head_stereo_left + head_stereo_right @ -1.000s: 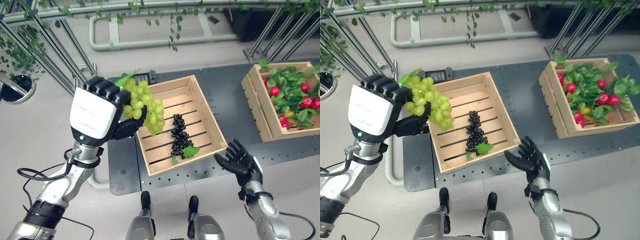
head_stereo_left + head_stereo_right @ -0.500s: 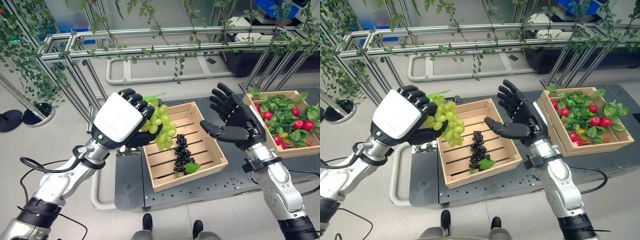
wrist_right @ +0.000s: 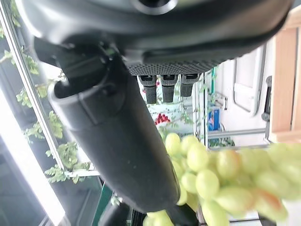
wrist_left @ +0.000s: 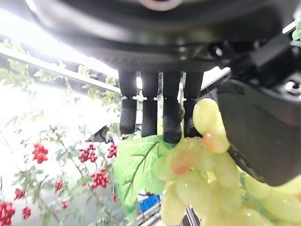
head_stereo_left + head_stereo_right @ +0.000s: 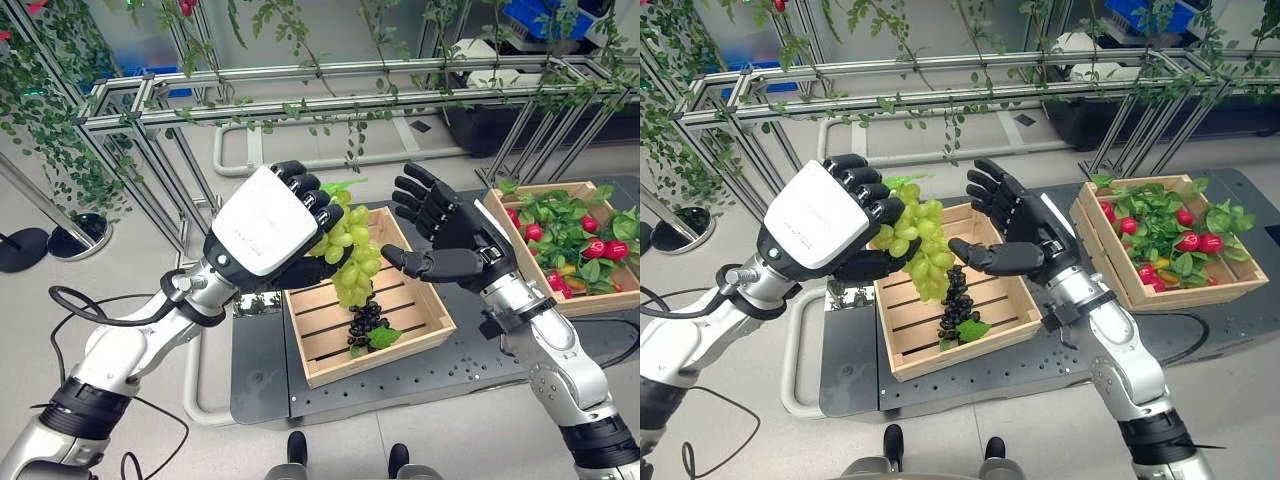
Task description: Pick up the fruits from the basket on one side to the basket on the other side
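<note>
My left hand (image 5: 262,225) is raised above the wooden crate (image 5: 425,296) in the middle and is shut on a bunch of green grapes (image 5: 352,262), which hangs down from its fingers (image 4: 171,117). In the left wrist view the green grapes (image 4: 202,165) and a green leaf (image 4: 138,167) sit under the curled fingers. My right hand (image 5: 455,240) is open, palm facing the bunch, a short way to its right, not touching it. The green grapes (image 3: 221,176) show past its thumb (image 3: 122,141). A bunch of black grapes (image 5: 364,322) with a leaf lies in the crate.
A second wooden crate (image 5: 521,270) at the right holds red fruit and green leaves (image 5: 580,230). Both crates stand on a dark perforated platform (image 5: 255,370). A metal frame (image 5: 330,95) draped with vines stands behind, and a round stand base (image 5: 55,235) is at the left.
My left hand has carried the green grapes to the right, further over the crate. My right hand has moved left, closer to the bunch, staying open.
</note>
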`<state>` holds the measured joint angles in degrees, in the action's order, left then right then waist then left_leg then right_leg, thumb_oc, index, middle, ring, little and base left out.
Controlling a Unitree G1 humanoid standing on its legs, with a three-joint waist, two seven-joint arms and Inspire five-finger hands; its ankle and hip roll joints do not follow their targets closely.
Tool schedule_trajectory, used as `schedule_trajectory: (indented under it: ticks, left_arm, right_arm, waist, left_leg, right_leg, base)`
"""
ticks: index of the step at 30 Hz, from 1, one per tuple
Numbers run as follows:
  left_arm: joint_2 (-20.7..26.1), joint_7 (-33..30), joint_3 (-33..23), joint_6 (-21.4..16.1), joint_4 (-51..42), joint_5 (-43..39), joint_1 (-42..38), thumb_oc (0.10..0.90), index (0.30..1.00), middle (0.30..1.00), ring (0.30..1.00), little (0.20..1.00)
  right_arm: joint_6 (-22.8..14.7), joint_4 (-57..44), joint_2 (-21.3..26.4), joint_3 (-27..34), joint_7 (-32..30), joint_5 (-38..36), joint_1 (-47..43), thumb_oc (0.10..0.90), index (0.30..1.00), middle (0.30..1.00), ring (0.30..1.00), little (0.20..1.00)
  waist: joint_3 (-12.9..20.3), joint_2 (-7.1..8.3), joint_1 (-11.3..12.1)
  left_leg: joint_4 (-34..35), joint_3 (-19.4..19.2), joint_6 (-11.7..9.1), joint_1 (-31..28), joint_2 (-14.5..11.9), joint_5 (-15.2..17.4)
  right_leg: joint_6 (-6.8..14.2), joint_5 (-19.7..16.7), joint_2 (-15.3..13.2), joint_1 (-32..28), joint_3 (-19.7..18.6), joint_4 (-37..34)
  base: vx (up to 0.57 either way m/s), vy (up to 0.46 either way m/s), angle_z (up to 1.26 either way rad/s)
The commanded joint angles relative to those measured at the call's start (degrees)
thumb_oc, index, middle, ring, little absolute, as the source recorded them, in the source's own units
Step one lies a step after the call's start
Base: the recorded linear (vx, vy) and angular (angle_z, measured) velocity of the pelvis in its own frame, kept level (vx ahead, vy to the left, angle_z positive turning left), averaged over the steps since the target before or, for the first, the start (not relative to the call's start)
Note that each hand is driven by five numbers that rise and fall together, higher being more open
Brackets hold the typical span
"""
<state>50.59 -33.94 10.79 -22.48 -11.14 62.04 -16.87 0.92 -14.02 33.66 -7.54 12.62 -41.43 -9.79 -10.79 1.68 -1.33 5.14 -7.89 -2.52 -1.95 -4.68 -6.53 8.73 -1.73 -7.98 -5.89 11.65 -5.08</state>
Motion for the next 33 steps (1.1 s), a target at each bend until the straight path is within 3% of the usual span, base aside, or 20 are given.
schedule_trajectory:
  ticks: [1, 9, 20, 31, 33]
  left_arm:
    - [-2.1, -2.92, 0.3, -0.14, -1.81, -7.94, -9.64, 0.4, 0.3, 0.3, 0.3, 0.3]
    - [-5.07, -2.23, 2.36, -2.27, -4.15, -4.41, -12.25, 0.4, 0.3, 0.3, 0.3, 0.3]
    - [-5.69, -1.64, 1.33, -3.73, -4.62, -4.79, -12.06, 0.4, 0.3, 0.3, 0.3, 0.3]
    - [-9.23, 1.92, 2.73, -10.1, -6.3, -6.73, -12.03, 0.4, 0.3, 0.3, 0.3, 0.3]
    - [-9.22, 3.46, 3.41, -10.38, -6.29, -7.71, -12.31, 0.4, 0.3, 0.3, 0.3, 0.3]
  right_arm:
    - [-2.97, -3.8, 1.76, -1.96, 2.54, -4.32, -5.65, 0.8, 0.9, 0.9, 0.9, 0.9]
    - [3.81, -1.03, -1.33, -8.49, 2.8, -6.29, -8.78, 0.8, 0.9, 0.9, 0.9, 0.9]
    - [8.84, 1.12, -1.75, -9.48, 3.14, -11.75, -7.77, 0.8, 0.9, 0.9, 0.9, 0.9]
    - [9.41, 2.64, -6.37, -12.07, 1.78, -14.98, -7.19, 0.8, 0.9, 0.9, 0.9, 0.9]
    - [9.45, 2.58, -7.1, -12.32, 1.54, -15.56, -7.18, 0.4, 0.3, 0.3, 0.3, 0.3]
  waist:
    - [8.99, 0.21, 0.72]
    - [9.8, 0.36, 0.91]
    - [10.45, 0.67, 0.87]
    - [10.53, 0.55, 1.15]
    - [10.59, 0.53, 1.2]
  left_leg:
    - [-0.14, -0.97, -2.22, -6.16, -0.95, 10.07]
    - [-0.14, -1.16, -2.28, -6.56, -1.21, 10.11]
    - [-0.14, -1.2, -2.23, -6.63, -1.14, 9.94]
    - [-0.14, -0.81, -2.08, -6.71, -1.13, 9.94]
    - [-0.14, -0.79, -2.06, -6.69, -1.14, 9.96]
  right_leg:
    - [0.33, 0.66, -1.05, -0.1, 0.85, 0.08]
    - [0.21, 0.75, -1.01, -0.3, 0.46, 0.08]
    - [0.33, 0.59, -1.17, -0.31, 0.46, 0.08]
    - [0.22, 0.63, -1.06, -0.43, 0.16, 0.08]
    - [0.23, 0.7, -1.06, -0.43, 0.14, 0.08]
  base:
    - [0.0, 0.0, 0.0]
    - [0.02, -0.004, 0.0]
    - [0.0, 0.0, 0.0]
    - [0.0, 0.0, 0.0]
    - [0.0, 0.0, 0.0]
